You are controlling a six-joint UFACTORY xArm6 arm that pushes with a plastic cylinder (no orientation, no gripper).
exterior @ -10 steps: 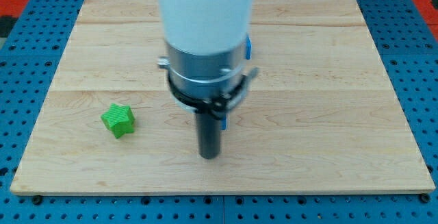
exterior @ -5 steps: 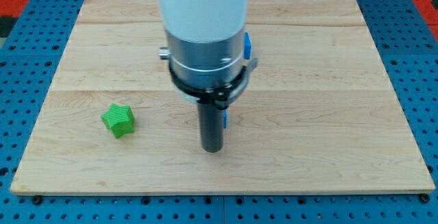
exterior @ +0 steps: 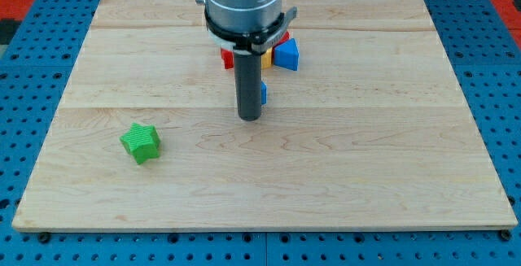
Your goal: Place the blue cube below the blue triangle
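My tip (exterior: 250, 117) rests on the board a little above its middle. The blue cube (exterior: 263, 93) is mostly hidden behind the rod; only a thin blue strip shows at the rod's right side, just above the tip. The blue triangle (exterior: 286, 54) lies above and to the right of it, near the view's top centre. The cube sits below and slightly left of the triangle, apart from it.
A red block (exterior: 227, 57) and a yellow block (exterior: 266, 59) peek out beside the rod, next to the blue triangle. A green star (exterior: 141, 142) lies at the view's lower left. The wooden board (exterior: 407, 136) sits on a blue pegboard.
The arm has moved toward the view's top; my tip went from the lower middle to just above the middle, with the blue cube travelling up beside it. The blocks near the top came into sight.
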